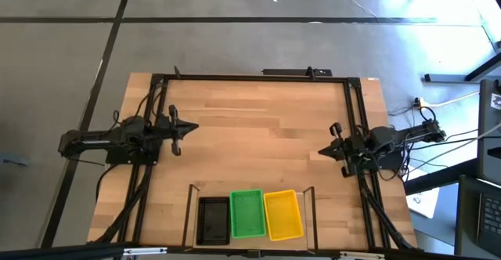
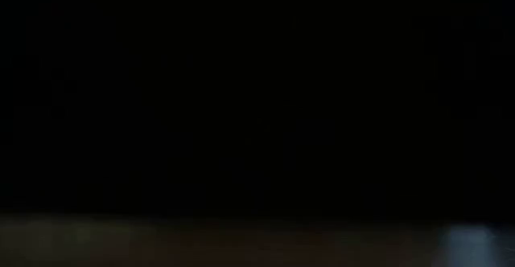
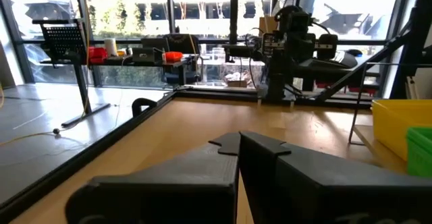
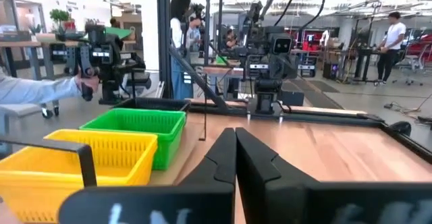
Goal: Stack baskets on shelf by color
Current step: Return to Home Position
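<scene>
On the shelf [image 1: 192, 213] at the table's near edge stand three basket piles side by side: black [image 1: 213, 220], green [image 1: 247, 212] and yellow [image 1: 283, 214]. In the right wrist view the yellow basket [image 4: 74, 158] stands in front of the green one [image 4: 138, 128]. The left wrist view shows yellow [image 3: 398, 123] and green [image 3: 420, 150] at its edge. My left gripper [image 1: 192, 127] rests shut at the table's left side, far from the shelf. My right gripper [image 1: 322, 152] rests shut at the right side. The low view is dark.
A black metal frame [image 1: 258, 77] runs around the tabletop. Bare wood [image 1: 258, 135] lies between the two arms and the shelf. People and workbenches [image 4: 388, 38] show in the room beyond the table.
</scene>
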Robot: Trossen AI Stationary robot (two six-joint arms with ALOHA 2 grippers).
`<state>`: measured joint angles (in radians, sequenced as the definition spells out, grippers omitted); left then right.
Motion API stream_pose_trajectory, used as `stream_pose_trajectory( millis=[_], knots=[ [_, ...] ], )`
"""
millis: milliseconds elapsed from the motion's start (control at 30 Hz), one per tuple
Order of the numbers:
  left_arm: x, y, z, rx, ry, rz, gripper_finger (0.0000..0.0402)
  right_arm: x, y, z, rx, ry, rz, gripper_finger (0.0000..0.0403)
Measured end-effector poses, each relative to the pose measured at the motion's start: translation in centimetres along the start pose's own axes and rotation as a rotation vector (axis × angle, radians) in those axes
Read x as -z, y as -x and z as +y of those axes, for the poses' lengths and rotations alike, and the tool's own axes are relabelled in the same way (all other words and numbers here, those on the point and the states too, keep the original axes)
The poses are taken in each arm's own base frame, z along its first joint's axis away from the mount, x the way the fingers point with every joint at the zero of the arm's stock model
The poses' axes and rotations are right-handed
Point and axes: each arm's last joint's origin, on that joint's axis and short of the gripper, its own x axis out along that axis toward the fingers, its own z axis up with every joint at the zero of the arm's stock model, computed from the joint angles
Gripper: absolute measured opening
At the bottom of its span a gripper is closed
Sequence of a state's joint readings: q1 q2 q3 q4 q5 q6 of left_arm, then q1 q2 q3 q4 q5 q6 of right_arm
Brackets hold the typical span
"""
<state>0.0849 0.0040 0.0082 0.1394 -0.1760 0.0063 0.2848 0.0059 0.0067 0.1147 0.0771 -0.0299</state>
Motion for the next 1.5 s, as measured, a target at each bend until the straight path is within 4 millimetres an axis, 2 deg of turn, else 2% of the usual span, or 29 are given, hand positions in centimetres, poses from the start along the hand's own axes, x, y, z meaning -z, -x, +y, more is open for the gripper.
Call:
stream_pose_trajectory(
  millis=[300, 467, 1500],
  knots=[
    [0.32, 0.00, -0.04, 0.012, -0.009, 0.032, 0.0000, 0.37, 0.01, -0.13, 0.045, 0.110, 0.041, 0.0000],
    [0.40, 0.00, -0.04, 0.012, -0.011, 0.040, 0.0000, 0.37, 0.03, -0.32, 0.110, 0.114, 0.047, 0.0004],
    [0.42, 0.00, -0.04, 0.013, -0.012, 0.041, 0.0000, 0.36, 0.03, -0.32, 0.110, 0.114, 0.046, 0.0006]
  ],
)
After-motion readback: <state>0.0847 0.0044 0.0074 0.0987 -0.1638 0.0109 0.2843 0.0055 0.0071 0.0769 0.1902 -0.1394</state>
